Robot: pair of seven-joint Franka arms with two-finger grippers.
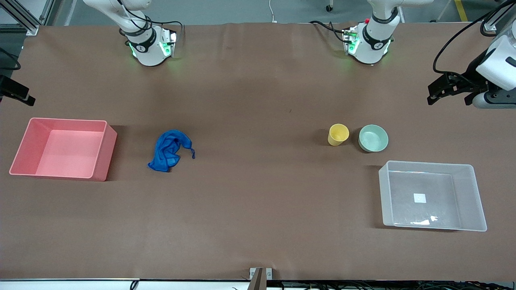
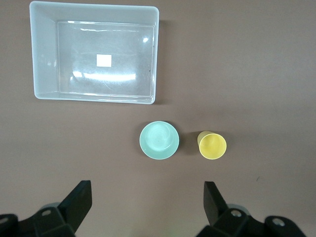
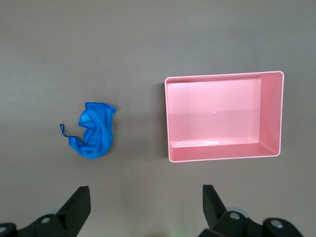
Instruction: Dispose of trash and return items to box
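Both grippers are spread wide with nothing in them. The left gripper [image 2: 146,207] hangs high over the table at the left arm's end, looking down on the cup and bowl; in the front view it's at the frame edge [image 1: 453,90]. The right gripper [image 3: 145,210] is barely in the front view, so I'm going off its wrist view: it hovers over the rag and the pink bin.

The yellow cup [image 1: 338,134] and the mint-green bowl [image 1: 373,138] sit upright just beside each other, not touching as far as I can see. The clear box [image 1: 432,195] lies near them, nearer the front camera, with only a white label [image 1: 419,197] on its floor. Toward the right arm's end, the blue rag [image 1: 170,150] lies crumpled on the table beside the pink bin [image 1: 63,148], a small gap between them.

Handling guess: the rag's soft and light, so pinch the bunched middle; a loose corner would just trail. The cup looks like thin, light plastic, so I'd take one finger inside the rim. Same for the bowl: it's probably too wide to span and slick, so grab its wall. Nothing's started yet.
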